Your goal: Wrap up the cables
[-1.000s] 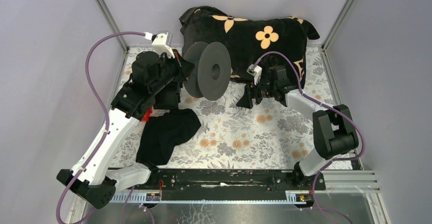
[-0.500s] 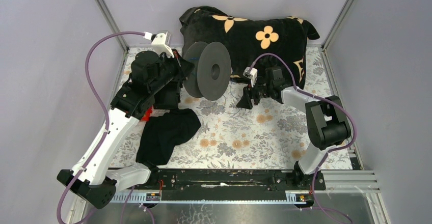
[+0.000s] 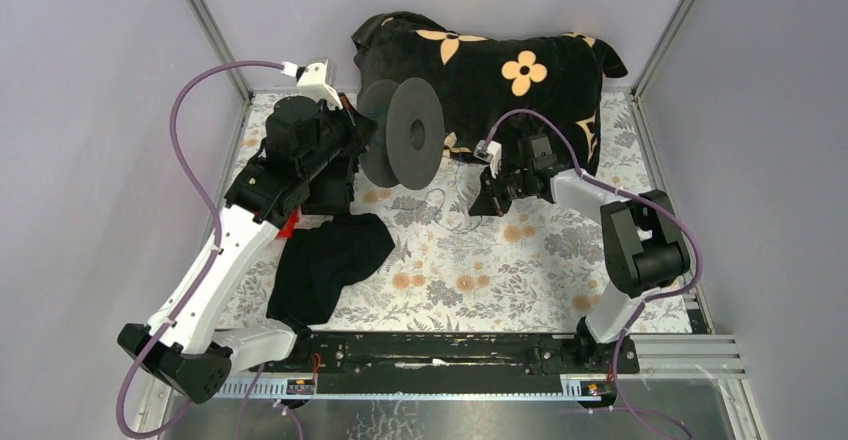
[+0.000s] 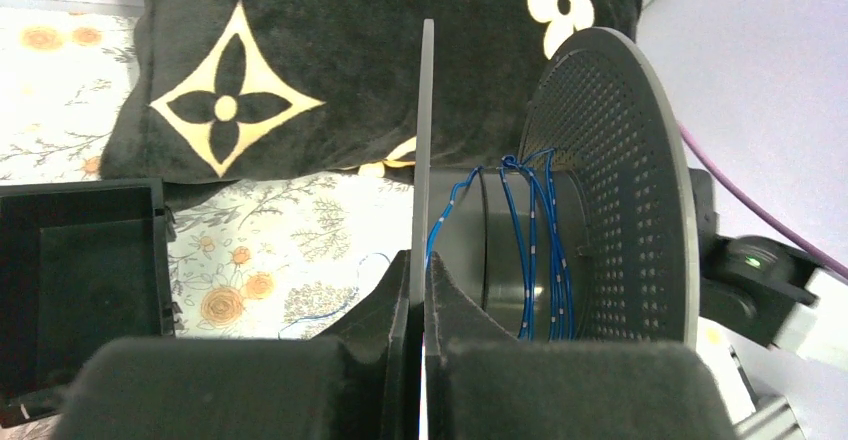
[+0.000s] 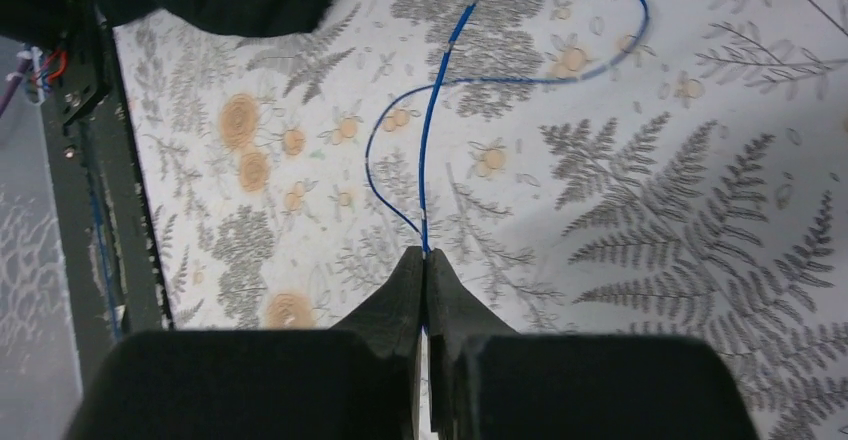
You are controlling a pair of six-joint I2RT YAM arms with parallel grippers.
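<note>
Blue, hair-thin flexible cable (image 5: 432, 160): lay in loose loops on the grey floral-print table cover (image 5: 650, 290), right of centre, its run leading left and far toward the large black plastic disc-shaped spool (image 3: 405, 160). The left wrist view showed several turns already around the spool's hub, between the two flanges. Right gripper (image 5: 425, 265): low over the cover, fingers pressed together with the cable running straight in between the tips, so the loose run was judged pinched. Left gripper (image 4: 418, 275): clamped on the thin near flange of the spool, holding it on edge above the cover, far and left of centre. Black plush cushion with cream flower motifs (image 3: 500, 70): against the far wall, just behind the spool. Black crumpled cloth (image 3: 325, 265): near left, apart from the cable. Open black box (image 4: 80, 260): left of the spool. Step in hand, by judgement: winding partly done, slack gripped for another turn. Next move, by judgement: lift the pinched run to the spool and guide it over the hub between the flanges. Light tension would be needed so that the fine wire neither slipped from the tips nor snagged on its own loops or on a flange rim.
</note>
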